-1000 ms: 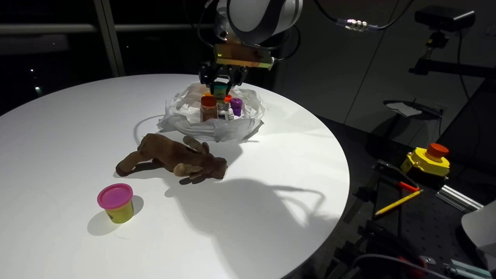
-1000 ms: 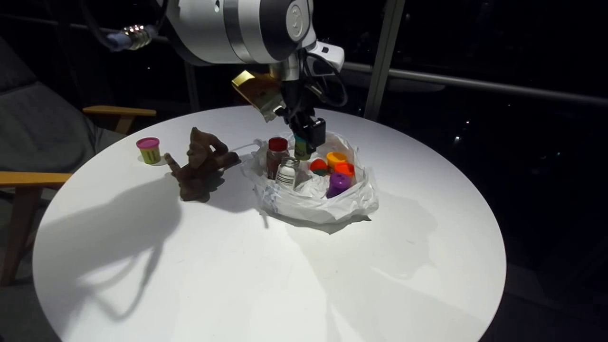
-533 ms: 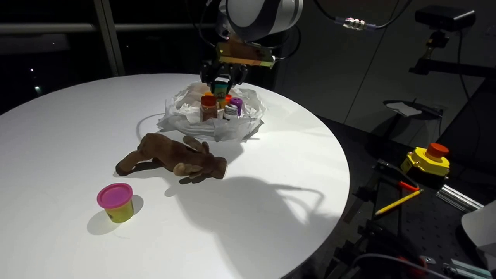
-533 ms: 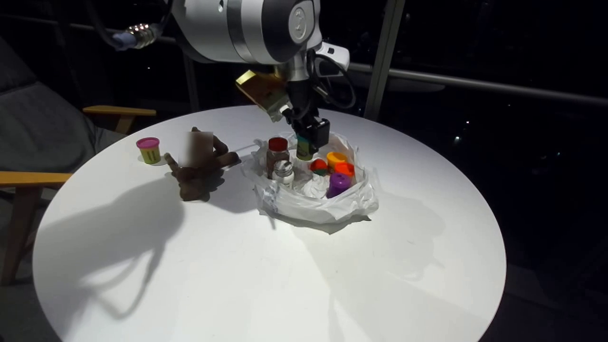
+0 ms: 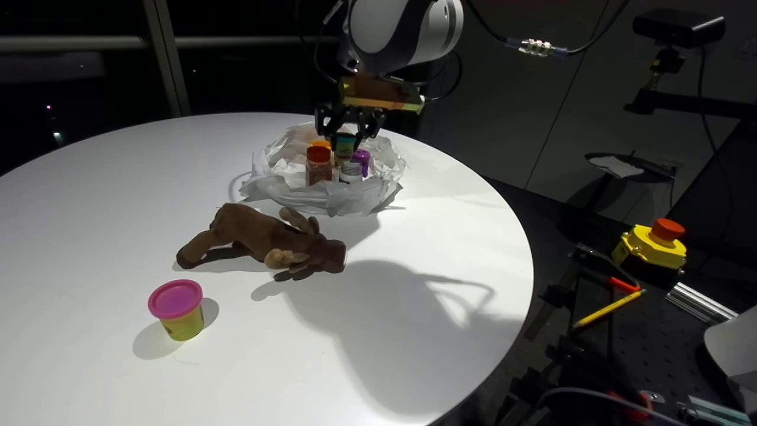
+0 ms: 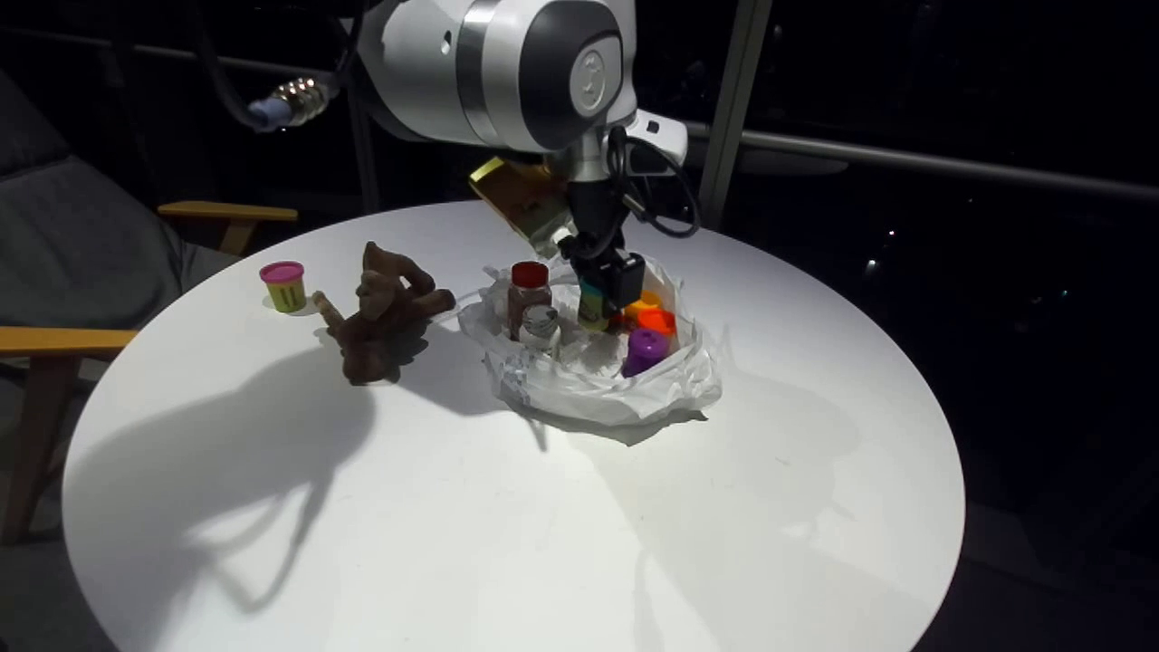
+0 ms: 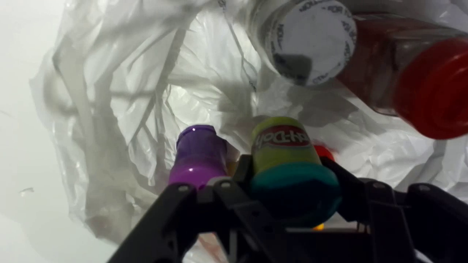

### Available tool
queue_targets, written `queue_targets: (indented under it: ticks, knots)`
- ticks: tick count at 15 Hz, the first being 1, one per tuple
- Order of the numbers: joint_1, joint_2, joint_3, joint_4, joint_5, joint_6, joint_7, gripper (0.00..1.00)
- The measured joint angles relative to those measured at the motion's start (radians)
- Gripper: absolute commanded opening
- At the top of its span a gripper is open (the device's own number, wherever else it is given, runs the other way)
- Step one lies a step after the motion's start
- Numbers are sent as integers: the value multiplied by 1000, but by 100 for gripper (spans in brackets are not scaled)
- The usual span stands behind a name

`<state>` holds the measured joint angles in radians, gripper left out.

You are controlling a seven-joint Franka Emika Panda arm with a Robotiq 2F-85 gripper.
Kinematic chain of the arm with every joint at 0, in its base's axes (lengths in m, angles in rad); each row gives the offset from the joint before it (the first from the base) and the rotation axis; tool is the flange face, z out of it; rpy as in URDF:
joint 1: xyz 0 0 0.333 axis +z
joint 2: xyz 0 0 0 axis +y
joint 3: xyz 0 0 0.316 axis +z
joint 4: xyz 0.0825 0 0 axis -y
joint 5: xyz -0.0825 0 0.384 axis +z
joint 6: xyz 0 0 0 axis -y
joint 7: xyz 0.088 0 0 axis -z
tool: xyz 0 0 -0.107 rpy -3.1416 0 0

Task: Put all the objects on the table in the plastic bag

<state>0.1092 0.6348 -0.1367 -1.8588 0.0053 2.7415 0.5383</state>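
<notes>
My gripper is shut on the teal-lidded cup, one finger on each side of it. In both exterior views this cup hangs low inside the plastic bag, tilted in the wrist view. Around it in the bag stand a red-lidded jar, a small white-capped bottle, a purple cup and an orange-red lid. A yellow-orange cup is partly covered by my fingers. Outside the bag, on the white table, lie the brown toy and a pink-lidded cup.
The brown toy lies close to the bag's rim. In an exterior view a wooden-armed chair stands against the table's side. A yellow emergency-stop box and a pencil rest on a dark stand beyond the table edge.
My gripper has gone lower into the bag with the teal-lidded cup and shifted right in both exterior views. The white-capped bottle has moved slightly and stands straighter.
</notes>
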Motion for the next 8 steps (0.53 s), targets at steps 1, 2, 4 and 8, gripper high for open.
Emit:
queue_targets:
  ticks: [1,2,4,8]
  knots:
    - [-2,21,0,9,10,-4,-6,23]
    - [-4,45,1,20,21,-8,-12,23]
    - [-6,86,5,41,36,-10,-20,74]
    - [-6,98,7,63,46,-2,-32,99]
